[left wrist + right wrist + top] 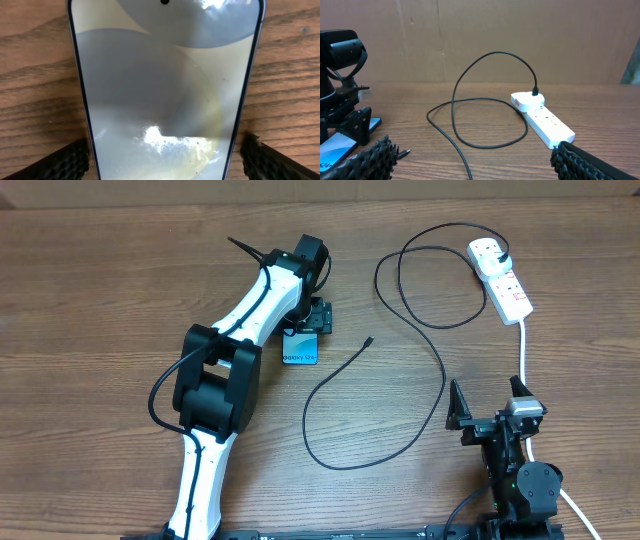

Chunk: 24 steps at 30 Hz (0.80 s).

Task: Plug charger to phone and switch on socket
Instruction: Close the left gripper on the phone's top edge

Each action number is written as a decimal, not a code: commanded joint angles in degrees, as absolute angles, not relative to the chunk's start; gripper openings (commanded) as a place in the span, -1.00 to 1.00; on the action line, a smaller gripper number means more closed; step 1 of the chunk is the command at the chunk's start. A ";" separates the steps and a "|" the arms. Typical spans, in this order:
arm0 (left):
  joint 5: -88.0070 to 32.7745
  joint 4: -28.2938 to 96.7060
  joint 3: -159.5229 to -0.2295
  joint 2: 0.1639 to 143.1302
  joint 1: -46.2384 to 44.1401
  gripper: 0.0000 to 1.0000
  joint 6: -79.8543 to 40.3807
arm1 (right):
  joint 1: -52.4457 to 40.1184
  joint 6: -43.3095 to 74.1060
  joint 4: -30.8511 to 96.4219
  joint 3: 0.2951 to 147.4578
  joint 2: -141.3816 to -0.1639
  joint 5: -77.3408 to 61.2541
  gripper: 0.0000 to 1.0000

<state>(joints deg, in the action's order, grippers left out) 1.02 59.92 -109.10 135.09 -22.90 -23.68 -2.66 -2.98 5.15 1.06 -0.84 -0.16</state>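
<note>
Lighting, even and soft from above, faint shadow beside the charger (443,385) in the overhead view; left wrist view: the phone (160,90) washed grey, white glare at 6 and 1 o'clock; right wrist view: foreground blurred at 5 and 7 o'clock.

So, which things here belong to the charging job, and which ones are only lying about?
For the job:
- phone, screen up
- black charger cable, its tip lying free on the wood, its plug in the strip
- white socket strip

Only surroundings:
- wooden table
- cardboard wall behind
</note>
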 commanded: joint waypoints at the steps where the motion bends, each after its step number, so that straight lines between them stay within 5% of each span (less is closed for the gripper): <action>1: 0.36 61.14 -108.07 139.15 -23.27 0.84 -23.16 | -2.87 -3.07 4.82 0.45 -0.38 -0.12 1.00; 24: 0.62 59.68 -108.07 139.15 -23.27 0.75 -23.11 | -2.90 -3.07 4.84 0.45 -0.38 -0.12 1.00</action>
